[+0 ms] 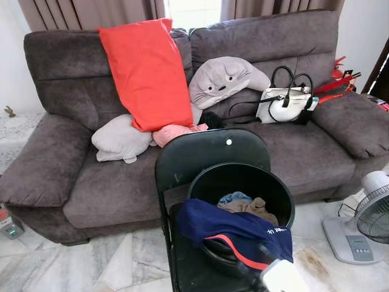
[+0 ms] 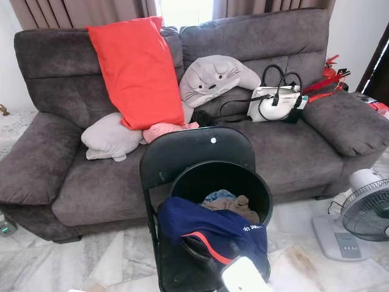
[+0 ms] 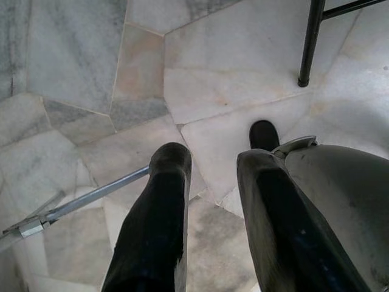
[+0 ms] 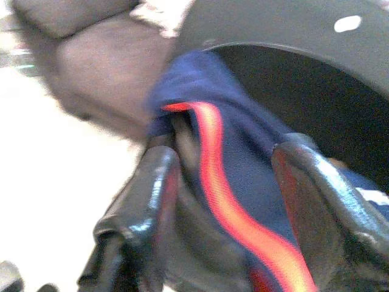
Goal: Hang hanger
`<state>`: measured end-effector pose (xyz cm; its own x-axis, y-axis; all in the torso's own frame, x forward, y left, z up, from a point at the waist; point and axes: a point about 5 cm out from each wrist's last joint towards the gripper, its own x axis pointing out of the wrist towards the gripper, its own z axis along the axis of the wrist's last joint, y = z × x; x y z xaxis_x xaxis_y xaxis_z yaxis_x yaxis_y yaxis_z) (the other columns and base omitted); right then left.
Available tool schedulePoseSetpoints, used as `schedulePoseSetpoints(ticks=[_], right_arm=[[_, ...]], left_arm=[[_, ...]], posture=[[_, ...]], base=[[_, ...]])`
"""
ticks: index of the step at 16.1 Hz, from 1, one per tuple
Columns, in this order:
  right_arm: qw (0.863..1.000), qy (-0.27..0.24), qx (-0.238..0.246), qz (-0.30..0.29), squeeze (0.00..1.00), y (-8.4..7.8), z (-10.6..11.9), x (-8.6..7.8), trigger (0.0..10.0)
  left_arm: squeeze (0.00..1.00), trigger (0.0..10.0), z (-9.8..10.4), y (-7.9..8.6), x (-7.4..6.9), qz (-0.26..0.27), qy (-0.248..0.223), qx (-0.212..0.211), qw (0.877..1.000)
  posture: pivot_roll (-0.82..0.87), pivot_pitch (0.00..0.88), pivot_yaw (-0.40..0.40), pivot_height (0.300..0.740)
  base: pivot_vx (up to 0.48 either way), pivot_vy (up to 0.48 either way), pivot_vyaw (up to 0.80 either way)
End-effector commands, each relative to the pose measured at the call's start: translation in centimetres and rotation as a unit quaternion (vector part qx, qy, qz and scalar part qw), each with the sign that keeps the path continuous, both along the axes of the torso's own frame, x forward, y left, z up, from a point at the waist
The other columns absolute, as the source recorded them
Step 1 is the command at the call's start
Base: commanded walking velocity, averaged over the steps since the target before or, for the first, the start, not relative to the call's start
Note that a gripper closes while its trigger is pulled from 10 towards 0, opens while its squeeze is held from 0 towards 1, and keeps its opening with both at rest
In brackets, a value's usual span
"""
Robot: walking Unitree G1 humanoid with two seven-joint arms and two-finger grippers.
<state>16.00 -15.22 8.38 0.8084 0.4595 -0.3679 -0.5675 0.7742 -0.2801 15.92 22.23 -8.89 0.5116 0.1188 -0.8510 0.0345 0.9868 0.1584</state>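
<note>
— Where's the hanger?
— I cannot tell. What is at hand is a navy garment with an orange stripe, draped over the near rim of a black bucket.
— And the right gripper?
— Right at that garment, fingers spread apart with the striped fold between them. They are not pinched on the cloth.
— What holds the bucket?
— It stands on the seat of a black folding chair. More clothes, blue and tan, lie inside it.
— The left gripper?
— Hanging low, released, its fingers apart and pointing at the marble floor. A thin metal rod lies there, and a chair leg stands near.
— Behind the chair?
— A grey sofa with a red pillow, a white handbag, and, on the robot's right, a floor fan.
</note>
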Motion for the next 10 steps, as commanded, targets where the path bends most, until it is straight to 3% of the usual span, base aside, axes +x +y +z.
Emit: schedulePoseSetpoints(ticks=[1,3,5,6,7,9,10], right_arm=[[0.999,0.019,0.01,0.037,1.0,0.1,0.4,-0.7,10.0],[0.998,0.036,-0.002,0.05,1.0,-0.7,0.7,-1.2,10.0],[0.999,0.016,-0.02,0.025,1.0,-1.3,1.2,-1.1,10.0],[0.999,0.012,-0.033,-0.003,0.73,-1.7,1.4,-1.2,10.0],[0.999,0.013,-0.044,-0.016,0.03,-1.9,1.4,-1.4,10.0],[0.991,0.0,-0.071,-0.111,0.0,-2.9,1.0,-1.2,10.0],[0.994,0.031,-0.019,-0.107,0.0,-2.0,0.5,-1.5,10.0]], left_arm=[[0.0,10.0,-0.1,0.4,-0.5,0.005,0.009,0.004,1.0],[0.0,10.0,-0.1,0.4,-0.5,0.005,0.009,0.004,1.0],[0.0,10.0,-0.1,0.4,-0.5,0.004,0.01,0.003,1.0],[0.0,10.0,-0.1,0.3,-0.4,0.001,0.01,0.002,1.0],[0.0,10.0,-0.1,0.3,-0.5,0.001,0.01,0.002,1.0],[0.0,10.0,-0.2,0.2,-0.5,0.0,0.011,0.002,1.0],[0.0,10.0,-0.2,0.1,-0.4,0.0,0.011,0.0,1.0]], posture=[[-0.09,0.038,0.078,0.74],[-0.09,0.038,0.075,0.74],[-0.1,0.044,0.074,0.74],[-0.11,0.046,0.074,0.74],[-0.11,0.048,0.072,0.74],[-0.12,0.051,0.069,0.74],[-0.13,0.054,0.071,0.74]], base=[[0.0,0.0,0.0],[0.0,0.0,0.0],[0.0,0.0,0.0],[0.0,0.0,0.0],[0.0,0.0,0.0],[0.0,0.0,0.0],[0.0,0.0,0.0]])
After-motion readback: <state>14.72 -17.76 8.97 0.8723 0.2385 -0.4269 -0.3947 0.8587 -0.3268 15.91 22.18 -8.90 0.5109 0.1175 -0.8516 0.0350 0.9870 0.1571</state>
